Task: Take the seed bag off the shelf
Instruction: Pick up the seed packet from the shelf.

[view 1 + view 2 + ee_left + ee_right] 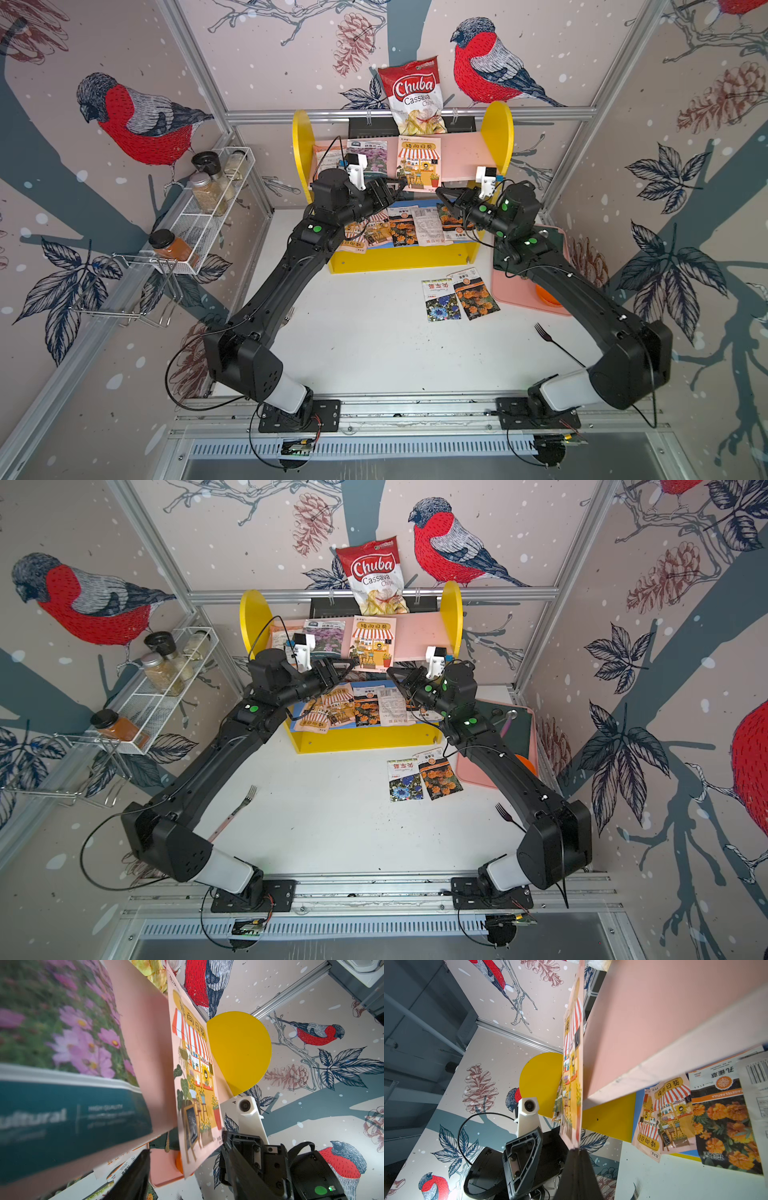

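The seed bag (417, 162) (372, 640), pink with a striped-awning shop drawing, leans on the pink upper board of the yellow-sided shelf (498, 137) (452, 613). My right gripper (440, 191) (576, 1149) is shut on the bag's (572, 1084) lower corner. From the other side my left gripper (401, 183) (190, 1169) stands open. Its fingers (135, 1176) straddle the bag's (193, 1084) bottom edge without touching it. Both grippers meet just in front of the upper board's edge, as both top views show.
A Chuba chips bag (413, 95) stands above the shelf. A purple-flower packet (368, 156) lies on the upper board and several packets (403, 226) on the lower. Two packets (457, 295), a fork (557, 345) and a pink tray (511, 286) are on the table. A wire spice rack (208, 199) hangs left.
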Tool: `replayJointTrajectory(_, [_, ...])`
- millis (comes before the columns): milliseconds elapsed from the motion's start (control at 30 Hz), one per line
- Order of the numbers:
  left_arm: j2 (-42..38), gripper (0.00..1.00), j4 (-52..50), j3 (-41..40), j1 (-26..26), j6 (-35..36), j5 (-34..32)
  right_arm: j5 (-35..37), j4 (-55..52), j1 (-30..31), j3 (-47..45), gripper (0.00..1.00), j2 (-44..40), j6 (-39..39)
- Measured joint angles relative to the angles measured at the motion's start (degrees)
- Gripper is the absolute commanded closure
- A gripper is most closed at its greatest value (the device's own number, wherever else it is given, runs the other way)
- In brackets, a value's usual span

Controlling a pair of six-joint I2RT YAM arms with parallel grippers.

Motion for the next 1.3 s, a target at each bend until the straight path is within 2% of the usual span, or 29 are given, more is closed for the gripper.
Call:
replayJointTrajectory(333, [2.8,0.56,2.9,1.5,0.0,-2.9,2.1,-0.4,0.0,0.0,-0.2,1.00,-0.3,0.0])
replayJointTrajectory(467, [3.5,0.70,2.8,1.9,0.0,-3.4,3.0,-0.4,0.0,0.0,-0.2,1.00,-0.3,0.0])
replayJointTrajectory(567, [3.7,0.76,3.3,2.0,0.0,-4.0,3.4,-0.5,0.0,0.0,-0.3,1.00,-0.3,0.0])
replayJointTrajectory(833, [4.0,1.00,4.5,2.8,0.0,-4.2,3.7,-0.5,0.0,0.0,-0.4,1.00,-0.3,0.0])
replayJointTrajectory(1300, [2.9,1.00,5.4,0.6,0.0,-4.3,4.5,-0.9,0.2,0.0,-1.9,1.00,-1.7,-0.3])
